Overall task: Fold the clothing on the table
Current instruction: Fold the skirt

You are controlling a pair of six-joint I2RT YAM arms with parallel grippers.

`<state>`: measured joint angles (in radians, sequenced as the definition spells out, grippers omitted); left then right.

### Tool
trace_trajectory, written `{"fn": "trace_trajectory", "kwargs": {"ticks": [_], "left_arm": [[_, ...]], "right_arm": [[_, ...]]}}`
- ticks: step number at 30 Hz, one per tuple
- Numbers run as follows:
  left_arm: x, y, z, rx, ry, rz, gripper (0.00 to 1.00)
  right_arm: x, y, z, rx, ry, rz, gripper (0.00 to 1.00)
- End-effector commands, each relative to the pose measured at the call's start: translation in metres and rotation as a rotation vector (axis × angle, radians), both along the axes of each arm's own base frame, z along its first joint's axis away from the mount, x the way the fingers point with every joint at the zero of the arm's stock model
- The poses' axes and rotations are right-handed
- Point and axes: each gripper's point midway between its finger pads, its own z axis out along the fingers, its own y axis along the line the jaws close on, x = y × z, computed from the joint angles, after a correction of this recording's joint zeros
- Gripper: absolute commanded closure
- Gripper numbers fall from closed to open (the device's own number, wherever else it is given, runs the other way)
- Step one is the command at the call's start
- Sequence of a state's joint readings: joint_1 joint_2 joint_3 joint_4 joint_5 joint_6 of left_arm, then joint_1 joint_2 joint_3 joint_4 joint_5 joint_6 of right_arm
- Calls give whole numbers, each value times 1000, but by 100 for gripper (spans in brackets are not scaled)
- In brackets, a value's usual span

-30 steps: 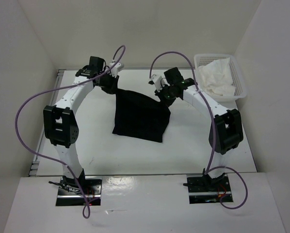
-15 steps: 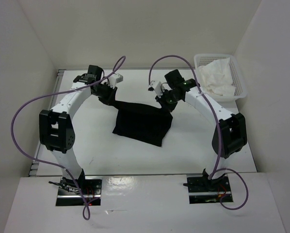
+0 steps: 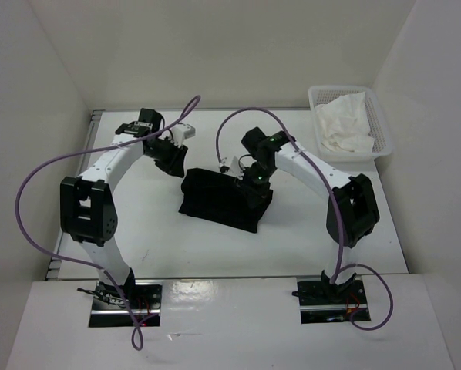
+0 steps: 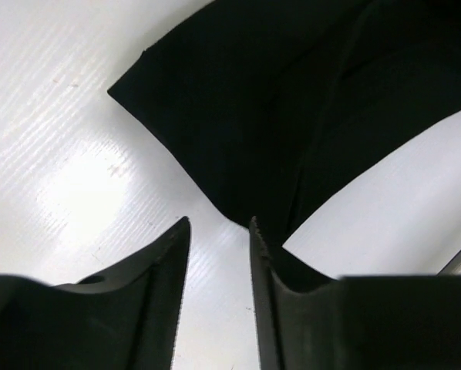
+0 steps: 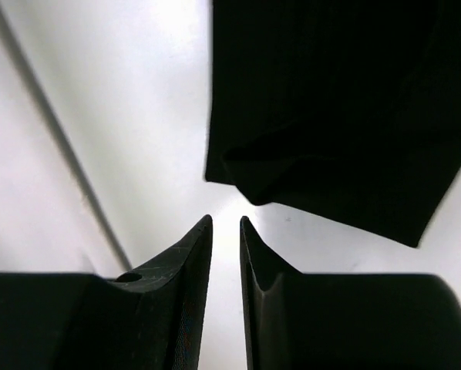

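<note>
The black garment point(image 3: 215, 206) lies doubled over at the middle of the table point(image 3: 146, 223); judge this fold as laid. The left gripper point(image 4: 219, 225) hovers just beside its far left corner, fingers parted and empty. The right gripper point(image 5: 226, 220) hangs over the far right edge, fingers narrowly parted, also empty. Both arms reach forward, elbows bowed outward. Next, select fresh edge points for a second fold.

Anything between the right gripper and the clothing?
Nothing: in the right wrist view only a thin strip of bare table separates the right gripper from the clothing.
</note>
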<state>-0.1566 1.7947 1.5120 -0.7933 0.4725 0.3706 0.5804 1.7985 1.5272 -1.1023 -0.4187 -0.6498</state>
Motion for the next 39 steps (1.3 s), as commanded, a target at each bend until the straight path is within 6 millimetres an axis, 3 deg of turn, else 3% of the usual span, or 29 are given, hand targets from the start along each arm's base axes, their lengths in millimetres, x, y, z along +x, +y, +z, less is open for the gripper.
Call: {"fn": "trace_trajectory", "kwargs": {"ticks": [1,5,8,11,14,15,17,20,25,26,30,39], "left_arm": [[-13,5,23,-17,-54,-22,54],[-24,18,15,3,-40,9,49],[-23,33,20,-9,-54,76,49],[-17,45,21,-52,-47,145,49],[-10,66,31,-122,-46,249,49],[-8,69,35,-171,-39,277,46],[-8,91,44,-218,-49,352,39],[-10,119,51,-249,-82,439,19],[-32,158,55,-150,-165,615,1],[-37,163,61,-137,-187,644,1],[-52,185,54,-88,-197,738,1],[-67,194,49,-61,-211,778,1]], "right_arm": [[-27,0,11,6,114,95,74],[-41,-8,-4,-58,162,120,74],[-38,-8,-1,-58,139,115,74],[-17,5,3,-21,59,49,71],[18,22,5,29,-67,-66,66],[33,31,5,62,-114,-118,63],[44,34,-2,61,-145,-144,55],[62,44,-15,70,-168,-181,41],[94,55,-23,93,-257,-249,37],[97,54,-29,80,-264,-266,35],[113,51,-39,46,-310,-292,31],[115,63,-49,59,-274,-243,31]]}}
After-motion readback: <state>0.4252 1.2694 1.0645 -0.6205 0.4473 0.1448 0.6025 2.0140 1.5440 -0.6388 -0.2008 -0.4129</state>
